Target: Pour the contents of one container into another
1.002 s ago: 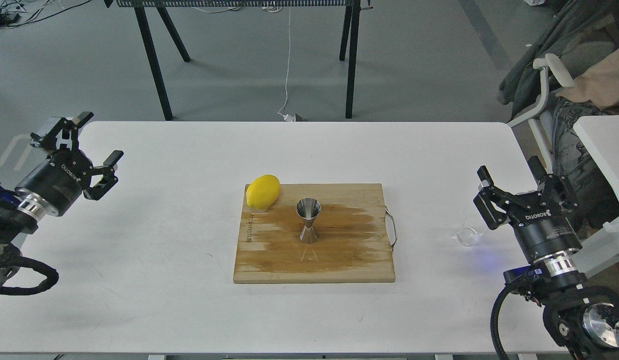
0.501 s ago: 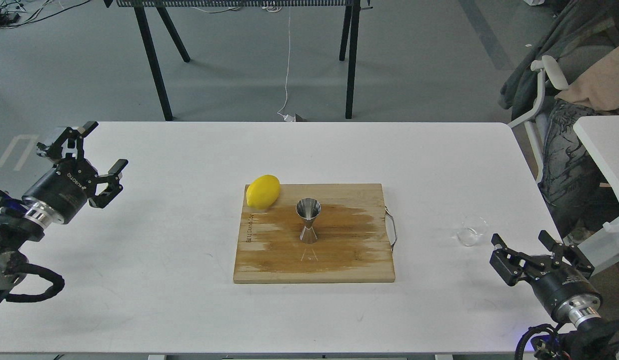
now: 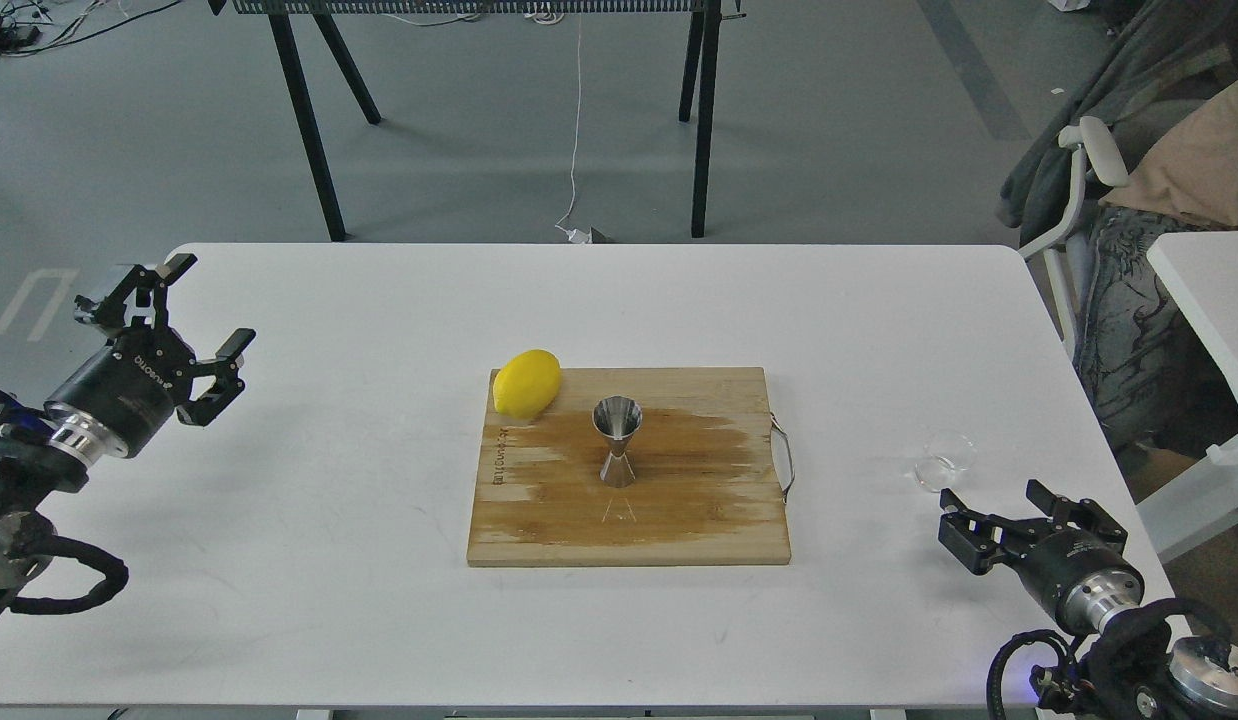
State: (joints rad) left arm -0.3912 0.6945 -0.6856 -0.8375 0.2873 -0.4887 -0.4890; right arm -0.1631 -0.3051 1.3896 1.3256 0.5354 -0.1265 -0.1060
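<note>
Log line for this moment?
phase: approach | right hand: open, near glass cup | left hand: open, idle | jigger: upright on board

Polished steel jigger (image 3: pixel 616 440) on a streaked, matt wooden board (image 3: pixel 679 520); clear glass cup (image 3: pixel 944 461) at 3 o'clock; smooth white table (image 3: pixel 379 560).

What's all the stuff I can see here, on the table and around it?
table: one, white, fills most of the view.
cutting board: one, wooden, mid-table, metal handle on its right edge.
lemon: one, yellow, on the board's far left corner.
jigger: one, shiny steel, upright on the board.
glass cup: one, clear, on the table right of the board.
chair: one, draped with clothes, far right.
left gripper: one, black, fingers spread, empty.
right gripper: one, black, fingers spread, just short of the cup.
</note>
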